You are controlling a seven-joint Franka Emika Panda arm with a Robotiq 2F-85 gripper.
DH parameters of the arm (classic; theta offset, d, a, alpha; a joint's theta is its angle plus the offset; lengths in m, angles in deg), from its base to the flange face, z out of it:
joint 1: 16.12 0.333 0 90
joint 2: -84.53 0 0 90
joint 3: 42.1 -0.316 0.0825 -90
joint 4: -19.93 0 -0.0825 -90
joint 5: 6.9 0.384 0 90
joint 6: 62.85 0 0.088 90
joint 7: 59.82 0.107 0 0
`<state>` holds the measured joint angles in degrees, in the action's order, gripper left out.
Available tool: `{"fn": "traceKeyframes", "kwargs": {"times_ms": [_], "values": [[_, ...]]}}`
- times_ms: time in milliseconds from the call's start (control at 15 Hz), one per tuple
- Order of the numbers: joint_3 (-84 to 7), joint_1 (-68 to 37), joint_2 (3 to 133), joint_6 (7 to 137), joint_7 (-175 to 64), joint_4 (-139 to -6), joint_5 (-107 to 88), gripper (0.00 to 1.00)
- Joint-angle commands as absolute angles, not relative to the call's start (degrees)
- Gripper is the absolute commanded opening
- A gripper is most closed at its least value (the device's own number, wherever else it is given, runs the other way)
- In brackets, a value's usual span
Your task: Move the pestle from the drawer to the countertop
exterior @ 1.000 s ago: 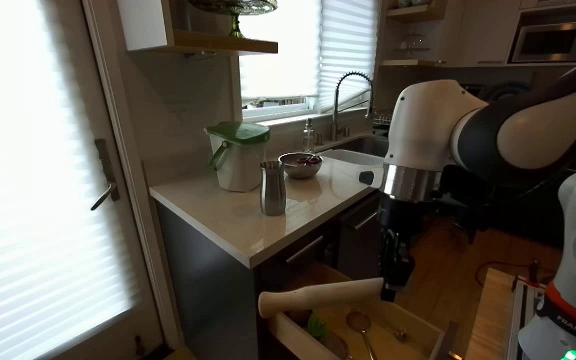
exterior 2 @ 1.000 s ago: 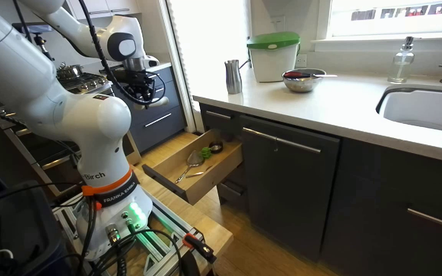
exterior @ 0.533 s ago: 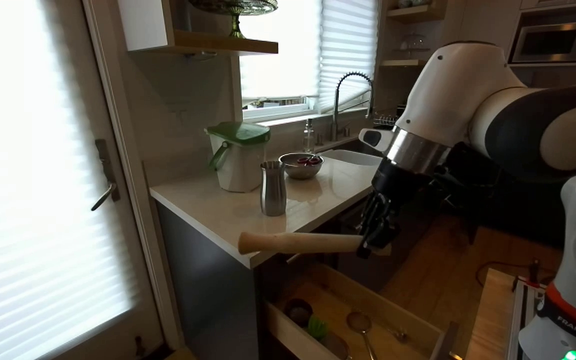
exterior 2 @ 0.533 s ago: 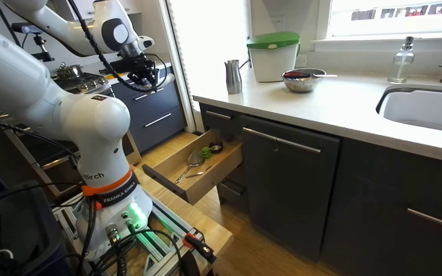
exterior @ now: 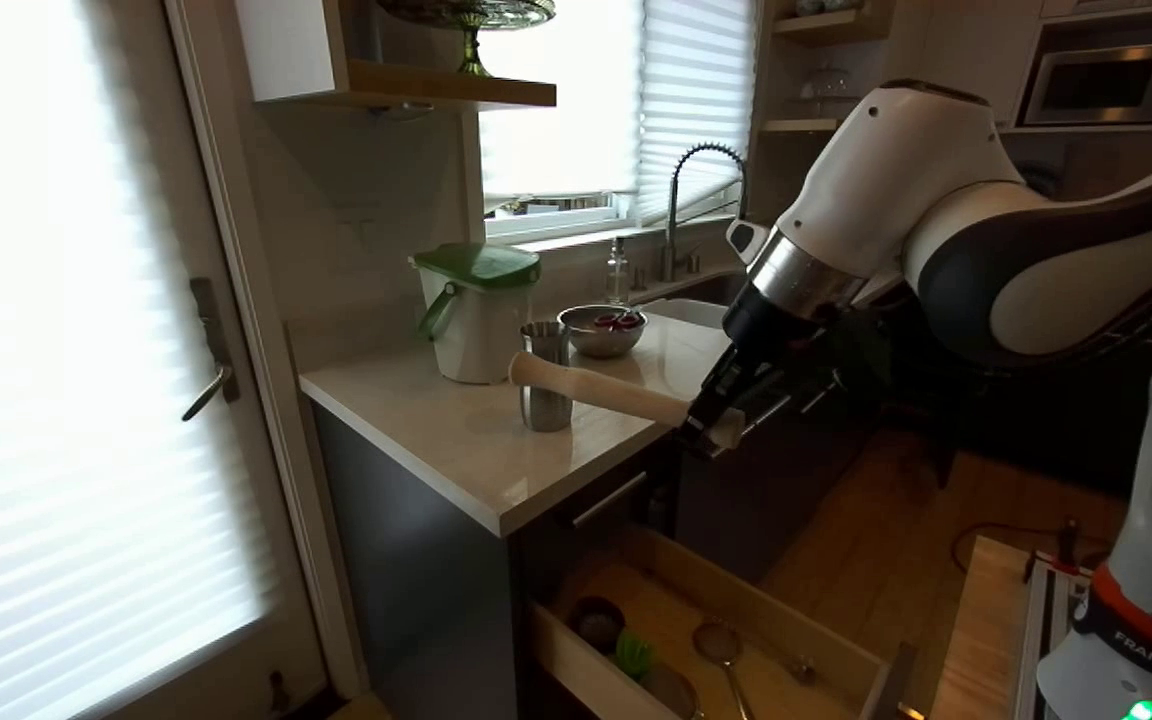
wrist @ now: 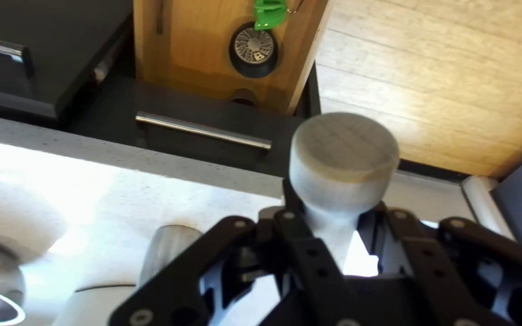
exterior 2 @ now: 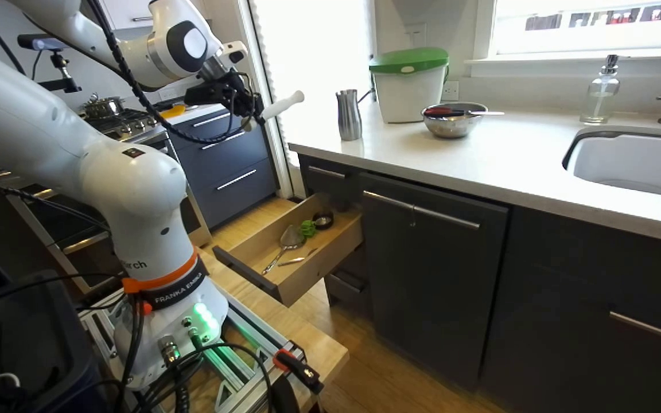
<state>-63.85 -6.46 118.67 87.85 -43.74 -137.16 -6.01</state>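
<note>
The pestle (exterior: 616,393), a pale tan rod with a flared end, is raised in the air. My gripper (exterior: 701,440) is shut on it near one end. In an exterior view its far end tilts up and overlaps the steel cup; in an exterior view the pestle (exterior 2: 282,106) is apart from the cup and left of the countertop (exterior 2: 537,160). In the wrist view its blunt end (wrist: 345,149) sticks out between the fingers (wrist: 331,203). The open drawer (exterior 2: 319,269) is below; its inside also shows in the wrist view (wrist: 197,50).
On the countertop stand the steel cup (exterior 2: 349,117), a white bin with green lid (exterior 2: 411,86), and a metal bowl with red-handled scissors (exterior 2: 451,125). The drawer holds a strainer (exterior 2: 291,236), a green item (exterior 2: 307,228) and a dark round grater (wrist: 253,50).
My gripper has lifted the pestle from low over the drawer to above the countertop's height and moved it towards the counter. The pestle's far end has swung upward. The drawer has not moved.
</note>
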Motion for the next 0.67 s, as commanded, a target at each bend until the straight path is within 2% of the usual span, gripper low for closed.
{"fn": "traceKeyframes", "kwargs": {"times_ms": [0,600], "values": [[-67.24,-14.60,118.54,91.11,-34.01,-137.29,-10.58,0.08],[-85.15,-38.29,123.71,94.53,-6.05,-137.92,-26.03,0.08]]}}
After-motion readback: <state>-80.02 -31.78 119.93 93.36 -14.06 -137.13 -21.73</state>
